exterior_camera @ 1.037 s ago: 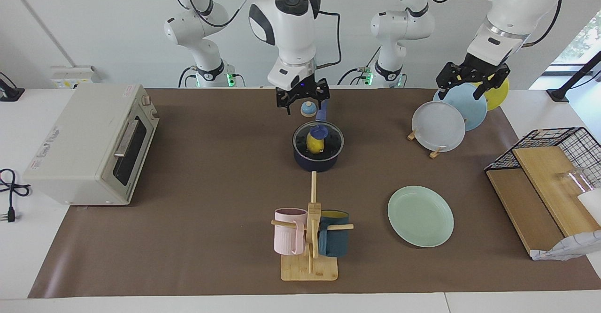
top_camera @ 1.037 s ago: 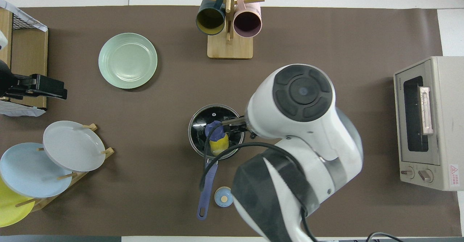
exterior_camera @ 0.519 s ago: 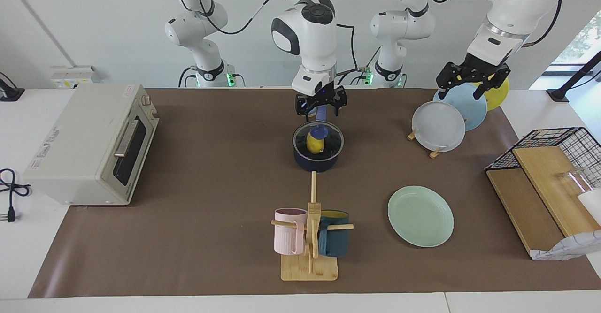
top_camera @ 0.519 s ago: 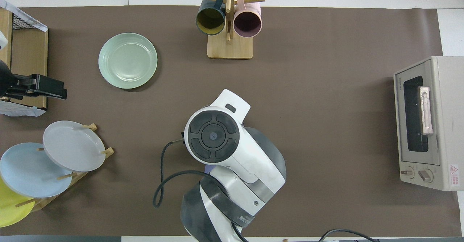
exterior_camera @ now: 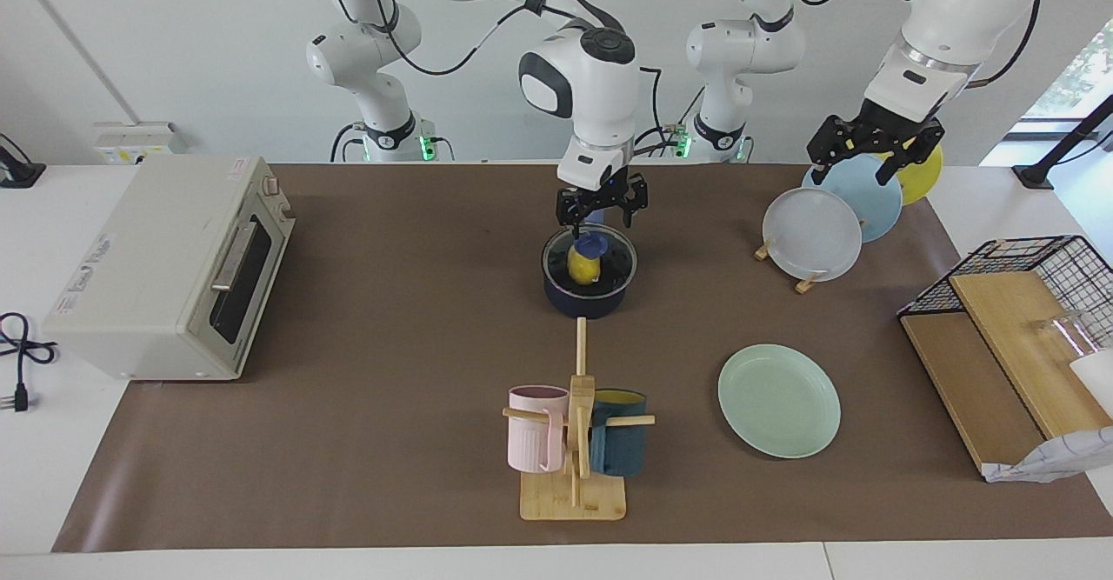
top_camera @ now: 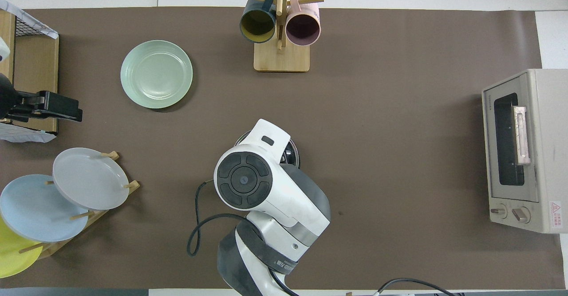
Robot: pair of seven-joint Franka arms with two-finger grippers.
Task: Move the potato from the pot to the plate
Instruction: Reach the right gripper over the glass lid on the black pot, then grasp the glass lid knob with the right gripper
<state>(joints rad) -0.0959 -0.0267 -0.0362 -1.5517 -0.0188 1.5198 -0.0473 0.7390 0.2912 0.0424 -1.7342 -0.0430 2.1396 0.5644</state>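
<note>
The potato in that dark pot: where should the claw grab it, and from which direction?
Probably from straight above, pinching its yellow middle, but only once the pot's glass lid is off. The potato sits inside the pot, whose wall blocks any sideways approach. The right gripper hangs open over the pot's rim.

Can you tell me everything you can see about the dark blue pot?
The pot is a round, dark navy saucepan with a black inside and a shiny rim. It stands upright on the brown mat, near the middle of the table, nearer to the robots than the mug stand. The yellow potato sits inside it. The right gripper hangs open just above the pot, not touching it. In the overhead view the arm hides nearly all of it.
</note>
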